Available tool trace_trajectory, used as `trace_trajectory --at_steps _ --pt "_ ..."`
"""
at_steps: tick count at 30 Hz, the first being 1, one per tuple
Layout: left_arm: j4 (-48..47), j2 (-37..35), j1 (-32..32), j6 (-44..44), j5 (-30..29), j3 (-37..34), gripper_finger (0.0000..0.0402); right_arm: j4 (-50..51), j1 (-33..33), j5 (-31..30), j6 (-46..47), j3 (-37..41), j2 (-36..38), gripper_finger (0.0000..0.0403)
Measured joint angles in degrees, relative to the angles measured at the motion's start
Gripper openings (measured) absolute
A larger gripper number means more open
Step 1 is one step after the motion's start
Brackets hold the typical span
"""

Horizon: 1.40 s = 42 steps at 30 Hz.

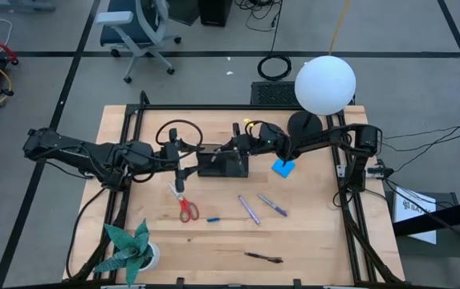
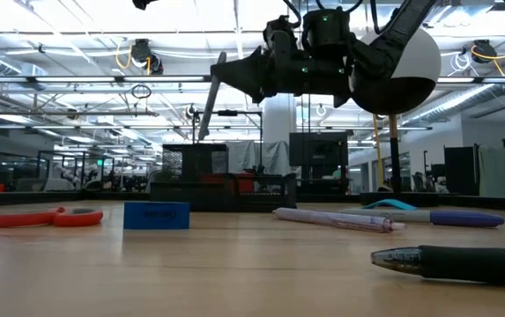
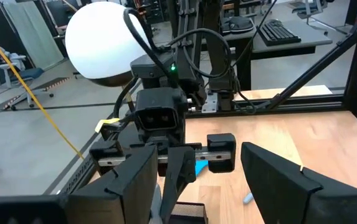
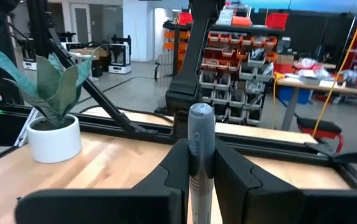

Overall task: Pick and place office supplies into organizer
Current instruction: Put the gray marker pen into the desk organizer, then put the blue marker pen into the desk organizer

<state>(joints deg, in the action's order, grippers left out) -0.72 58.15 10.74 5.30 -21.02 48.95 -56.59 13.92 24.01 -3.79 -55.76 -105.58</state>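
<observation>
The right gripper [image 1: 231, 148] is hovering over the small black rectangular desk organizer [image 1: 223, 164] near the middle of the light wooden table [image 1: 310, 241], its dark fingers [image 4: 228, 177] clamped on a slim grey pen [image 4: 200, 155]. In the low view that pen [image 2: 209, 99] is hanging above the organizer [image 2: 221, 189], its long axis steeply tilted, the lower end pointing down toward the tray and the upper end leaning toward the gripper body. The left gripper [image 1: 183, 155] is held high above the organizer's other end, its jaws standing apart with nothing between them. On the table nearer the front edge, red-handled scissors [image 1: 184, 202] are lying with blades pointing toward the back left, next to a tiny blue piece [image 1: 213, 218], a purple pen [image 1: 249, 209] and a blue-and-silver pen [image 1: 271, 205], both lying diagonally. A dark pen [image 1: 263, 257] is lying crosswise near the front edge. A bright blue square notepad [image 1: 284, 168] is resting beside the lamp's round black base [image 1: 304, 124].
</observation>
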Motion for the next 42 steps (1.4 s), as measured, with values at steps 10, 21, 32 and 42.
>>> trace_trajectory --at_steps 10,21,32,42 --pt "-0.56 0.0 0.0 -0.09 0.16 0.0 0.0239 -3.13 0.11 -5.71 -3.08 2.3 0.0 0.0039" --pt "-0.77 0.0 0.0 -0.26 0.14 0.0 0.0239 -2.7 4.12 -7.46 0.08 5.25 0.04 0.0039" --pt "-0.75 0.0 0.02 -0.39 0.14 0.0 0.0239 -3.26 4.39 -7.52 2.96 5.65 0.04 0.0043" --pt "-0.77 0.0 0.02 -0.55 0.13 0.0 0.0239 -3.19 4.5 -10.71 3.58 5.65 0.04 0.0117"
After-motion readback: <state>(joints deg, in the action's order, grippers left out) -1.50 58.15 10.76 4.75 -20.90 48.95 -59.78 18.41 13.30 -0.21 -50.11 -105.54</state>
